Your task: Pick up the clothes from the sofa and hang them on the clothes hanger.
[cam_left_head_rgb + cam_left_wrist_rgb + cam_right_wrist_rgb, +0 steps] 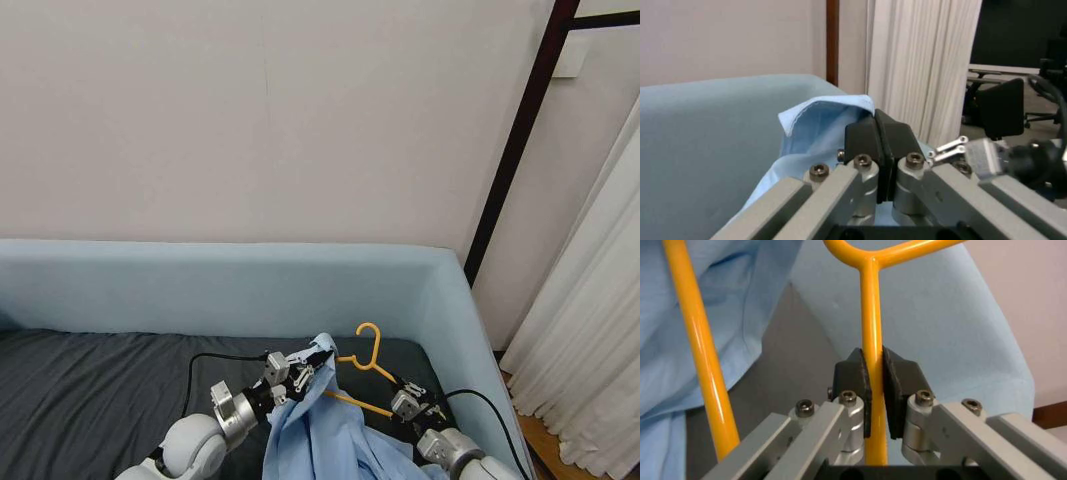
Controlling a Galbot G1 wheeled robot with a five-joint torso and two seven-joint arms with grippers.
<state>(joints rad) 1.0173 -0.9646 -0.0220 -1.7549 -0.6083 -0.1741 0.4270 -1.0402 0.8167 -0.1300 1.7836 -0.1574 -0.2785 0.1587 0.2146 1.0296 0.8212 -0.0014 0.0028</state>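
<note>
We faced the sofa (200,285), its pale blue back running across the head view and its dark grey seat (90,380) below. The light blue shirt (320,430) hung in a loose bundle over the right end of that seat, lifted clear at the collar and trailing down out of the head view. Just beside the collar, on the right, stood the yellow hanger (372,350), hook uppermost, one arm of it slanting down against the cloth.

The left gripper (310,368) was closed tight on a fold of the shirt at the collar, its black pads pressed together with cloth between them. The right gripper (400,392) was clamped on the hanger's right arm just below the hook.

We judged the shirt light, limp and prone to sag or slide, so the stitched collar edge was the firmest place to hold it. Any grip lower down would likely just gather slack. The hanger looked rigid, thin and smooth. Held on one arm it could twist between the pads, so we thought the grip needed to be firm and the moves slow.

Much was hidden from us. The lower shirt, its sleeves and the hanger's far arm were cut off or buried in folds, and we could not tell whether any part of the hanger was already inside the neck opening.
</note>
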